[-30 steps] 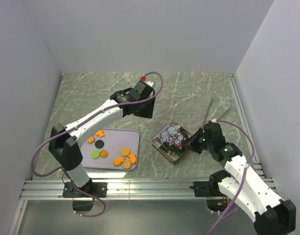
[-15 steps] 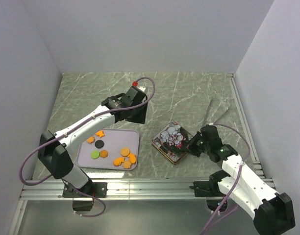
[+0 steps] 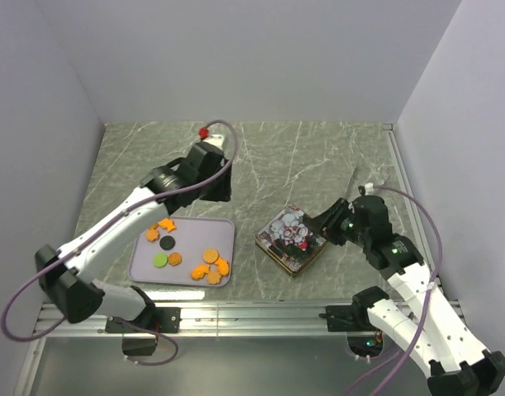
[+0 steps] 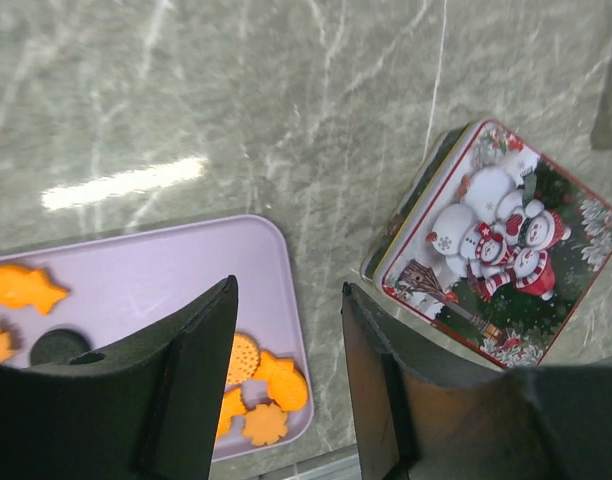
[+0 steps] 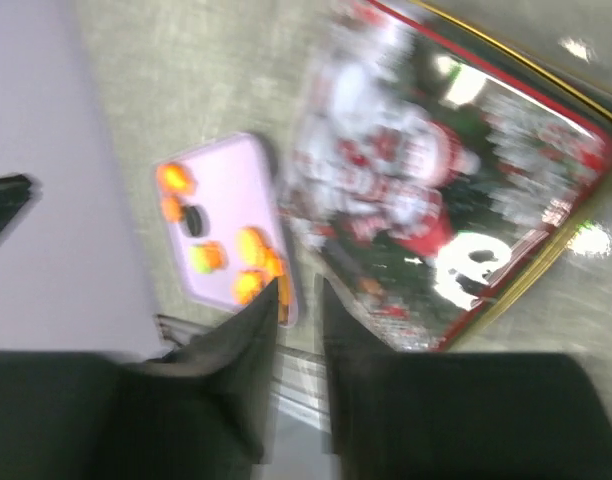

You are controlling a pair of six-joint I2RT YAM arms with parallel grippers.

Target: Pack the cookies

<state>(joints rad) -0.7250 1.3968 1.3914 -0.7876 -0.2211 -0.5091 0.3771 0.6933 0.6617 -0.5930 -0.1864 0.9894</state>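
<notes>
Lilac tray (image 3: 199, 235) on table, near left. Cookies (image 3: 211, 257) all lie on tray: orange ones, one black, one green. Left gripper (image 4: 288, 290) hangs above tray's far right corner, fingers wide apart, nothing between them. Tin (image 3: 290, 239) with snowman lid stands right of tray, lid on. Right gripper (image 5: 296, 290) just beside tin's right corner, only narrow gap between fingers, empty; view blurred.
</notes>
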